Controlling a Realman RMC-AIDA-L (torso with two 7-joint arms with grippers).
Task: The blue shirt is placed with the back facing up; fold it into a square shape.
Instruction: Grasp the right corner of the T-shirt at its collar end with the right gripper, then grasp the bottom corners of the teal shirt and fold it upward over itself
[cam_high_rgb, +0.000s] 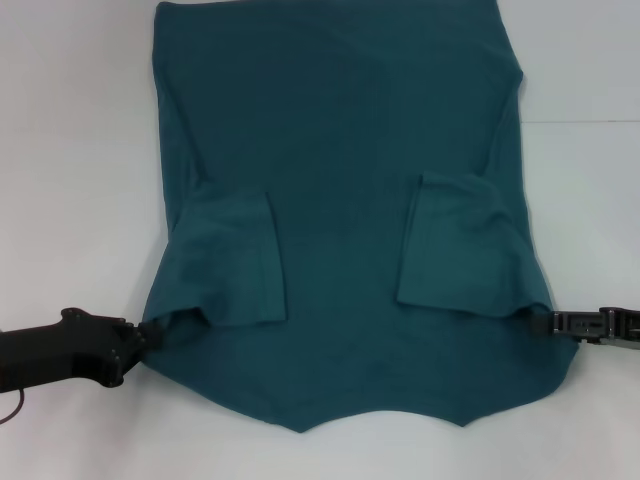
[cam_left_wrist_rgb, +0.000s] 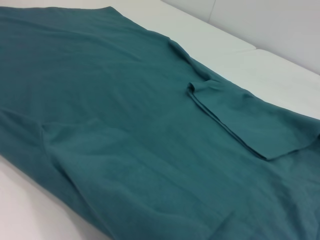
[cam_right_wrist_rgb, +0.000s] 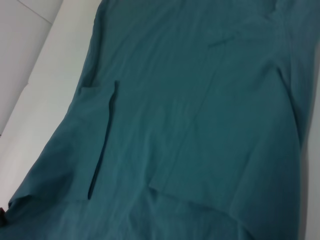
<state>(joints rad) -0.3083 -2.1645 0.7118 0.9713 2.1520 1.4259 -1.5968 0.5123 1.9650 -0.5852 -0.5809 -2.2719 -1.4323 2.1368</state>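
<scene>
With sleeves folded in, left tool (cam_high_rgb: 140, 338) and right tool (cam_high_rgb: 545, 322) flank blue shirt (cam_high_rgb: 340, 200) shoulders.

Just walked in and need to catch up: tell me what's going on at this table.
A two-armed robot is folding the blue shirt, which lies spread on the white table. Both sleeves are already folded inward onto the body. The left pincer is at the shirt's left edge and the right pincer at its right edge, both near the end closest to the robot. The shirt is not yet a square.
</scene>
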